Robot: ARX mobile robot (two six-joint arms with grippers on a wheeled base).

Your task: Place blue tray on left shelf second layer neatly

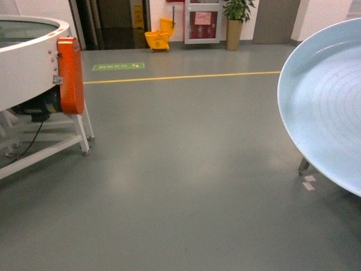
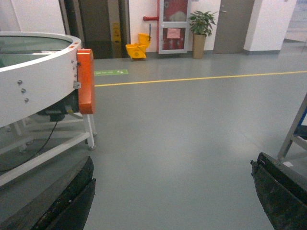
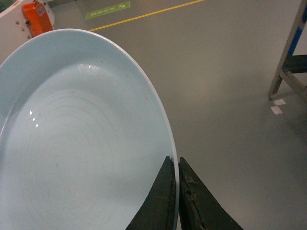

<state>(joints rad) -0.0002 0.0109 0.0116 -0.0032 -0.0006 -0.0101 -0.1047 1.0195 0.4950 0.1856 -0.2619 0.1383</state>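
The right gripper (image 3: 173, 179) pinches the rim of the blue tray (image 3: 81, 143), holding it above the grey floor (image 1: 186, 169) at the right of the scene. The left gripper (image 2: 172, 201) hangs empty with its jaws spread wide. A round white conveyor table (image 1: 28, 62) stands far left.

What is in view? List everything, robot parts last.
blue tray: one, pale blue, held at its rim, right of head view
round conveyor table: one, white with orange cover, left
mop bucket: one, yellow, far wall
potted plant: one, green, far wall
floor line: one, yellow, across floor
steel rack leg: one, grey, right
left hand: open, black, empty
right hand: black, shut on tray rim
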